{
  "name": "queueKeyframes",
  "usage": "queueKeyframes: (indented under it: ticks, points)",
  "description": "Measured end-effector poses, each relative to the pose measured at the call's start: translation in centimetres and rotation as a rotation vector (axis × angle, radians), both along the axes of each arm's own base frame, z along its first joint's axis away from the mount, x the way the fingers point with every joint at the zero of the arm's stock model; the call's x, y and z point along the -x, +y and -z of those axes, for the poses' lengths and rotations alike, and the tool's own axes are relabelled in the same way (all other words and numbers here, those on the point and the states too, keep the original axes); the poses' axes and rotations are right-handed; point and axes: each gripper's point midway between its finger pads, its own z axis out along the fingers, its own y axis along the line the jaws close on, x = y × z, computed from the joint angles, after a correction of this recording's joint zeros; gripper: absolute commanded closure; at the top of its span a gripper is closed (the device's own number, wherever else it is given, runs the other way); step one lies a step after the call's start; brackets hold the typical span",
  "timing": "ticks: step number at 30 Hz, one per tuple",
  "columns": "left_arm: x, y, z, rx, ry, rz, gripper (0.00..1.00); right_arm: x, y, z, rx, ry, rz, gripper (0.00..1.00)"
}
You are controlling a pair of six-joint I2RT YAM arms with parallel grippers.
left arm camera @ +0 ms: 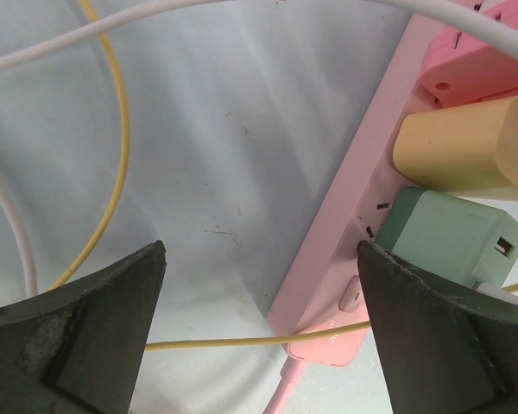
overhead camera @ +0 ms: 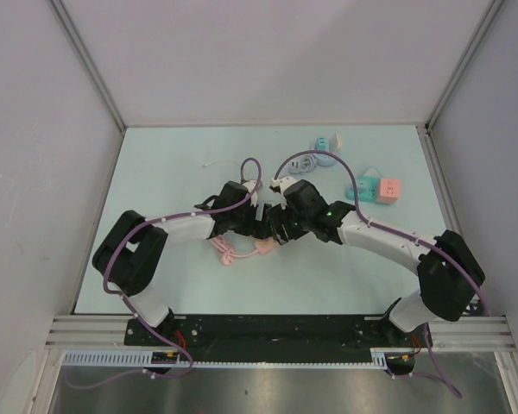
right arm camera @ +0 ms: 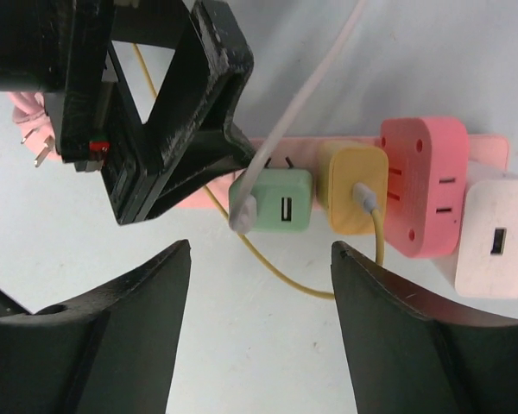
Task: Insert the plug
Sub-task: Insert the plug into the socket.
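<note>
left claw (left arm camera: 259, 289) gapes beside the green charger (left arm camera: 449, 228) on the pink strip (left arm camera: 345, 259).

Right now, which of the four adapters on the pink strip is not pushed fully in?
The green adapter: its prongs show, not yet sunk into the pink strip. The yellow charger, pink cube and white charger show none.
</note>
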Motion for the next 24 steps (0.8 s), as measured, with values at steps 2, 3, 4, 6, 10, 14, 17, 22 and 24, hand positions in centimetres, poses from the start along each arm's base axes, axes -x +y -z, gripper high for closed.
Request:
queueKeyframes:
  ticks: [2,3,4,6,10,14,17,22,24]
  points:
    - [0.0,0.0,0.0,0.001,0.0,0.001,0.0,-0.3,0.2,0.2,0.01,-0.02,-0.011,0.27]
    - [0.0,0.0,0.0,0.001,0.0,0.002,0.0,-0.5,0.2,0.3,0.014,-0.028,-0.015,0.23]
    - [0.0,0.0,0.0,0.002,0.001,0.002,0.0,-0.7,0.3,0.4,0.018,-0.036,-0.018,0.22]
    - [0.0,0.0,0.0,0.002,0.001,0.002,0.0,-1.0,0.4,0.6,0.025,-0.049,-0.022,0.2]
    - [0.0,0.0,0.0,0.001,0.0,0.003,0.0,-1.5,0.5,0.9,0.037,-0.067,-0.026,0.2]
    - [0.0,0.0,0.0,0.001,0.0,0.003,0.0,-1.6,0.8,1.4,0.04,-0.069,-0.036,0.22]
    - [0.0,0.0,0.0,-0.001,-0.002,0.006,0.0,-1.6,1.3,1.5,0.037,-0.078,-0.055,0.26]
    - [0.0,0.0,0.0,-0.002,-0.003,0.009,0.0,-1.2,2.0,1.5,0.021,-0.07,-0.084,0.32]
    - [0.1,0.0,0.0,-0.003,-0.003,0.009,0.0,-1.0,2.2,1.6,0.019,-0.065,-0.092,0.32]
